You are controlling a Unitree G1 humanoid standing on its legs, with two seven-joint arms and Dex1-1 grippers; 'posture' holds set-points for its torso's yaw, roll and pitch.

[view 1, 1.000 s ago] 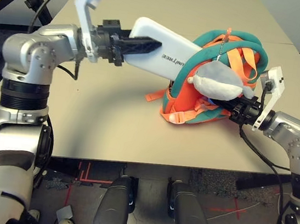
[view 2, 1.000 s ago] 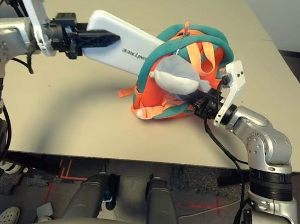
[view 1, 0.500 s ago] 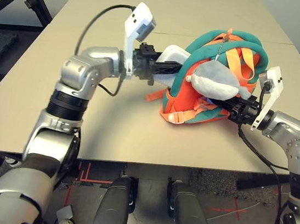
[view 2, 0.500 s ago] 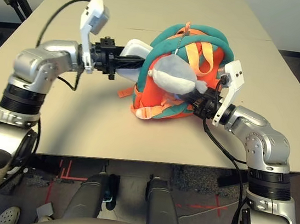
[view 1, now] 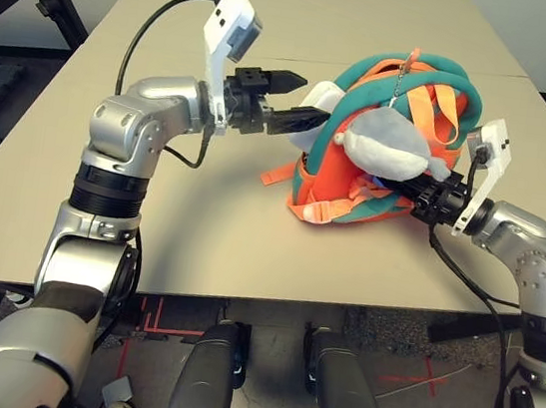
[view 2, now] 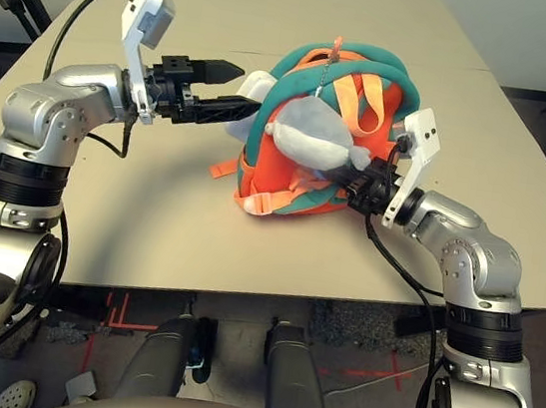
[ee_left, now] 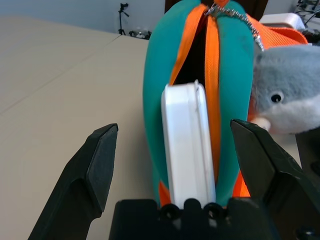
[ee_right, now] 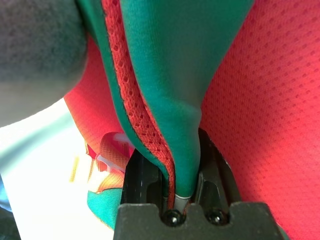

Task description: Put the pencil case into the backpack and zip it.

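The backpack (view 1: pixel 386 148) lies near the middle of the table (view 1: pixel 200 225), a little toward 3 o'clock, with its teal-edged opening turned to 9 o'clock. A grey plush toy (view 1: pixel 386 147) hangs on a small chain over its near side, and light-orange straps (view 1: pixel 436 110) lie across its top.

The pencil case (ee_left: pixel 187 145) is mostly inside the opening. Only a short white end (view 1: pixel 319 97) shows outside, at the 9 o'clock side of the backpack. Its long axis runs from 9 o'clock to 3 o'clock, with the hidden end pointing to 3 o'clock, into the backpack. In the left wrist view it stands on its thin edge between the two teal lips of the opening.

The left gripper (view 1: pixel 292 96) is at 9 o'clock from the backpack, just beside the white end. Its two black fingers (ee_left: pixel 95 170) are spread wide apart, one on each side of the case, and they do not touch it.

The right gripper (ee_right: pixel 172 177) is at the 3 o'clock side of the backpack, about halfway up. Its fingers are pressed together on a fold of the teal trim (ee_right: pixel 170 75) of the backpack.
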